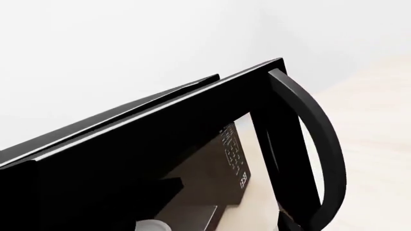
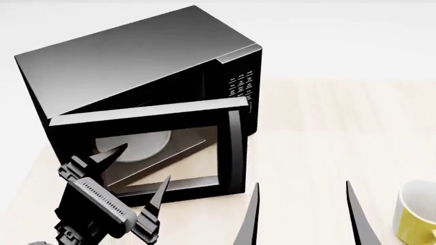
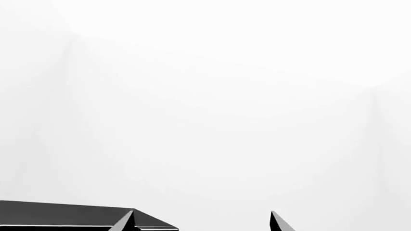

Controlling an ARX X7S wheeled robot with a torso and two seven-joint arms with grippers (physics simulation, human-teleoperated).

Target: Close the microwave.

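Spreading wide and holding nothing, the left jaws hang just in front of the door of the microwave, their tips near its lower glass, though whether they touch it I cannot tell. Beyond them the door stands swung well out from the oven, hinged at the side nearer these jaws, its curved handle at the far free edge. Through the glass shows the white plate, and past the handle the keypad.

The right jaws are also parted and empty, low and off to the handle side, clear of the door.

To close it well, I judge the left jaws should press flat against the outer face, nearer the handle than the hinge, and follow the door's arc until it seats, without pushing the whole oven back along the pale wooden surface. A yellow mug sits beyond the right jaws, out of the way.
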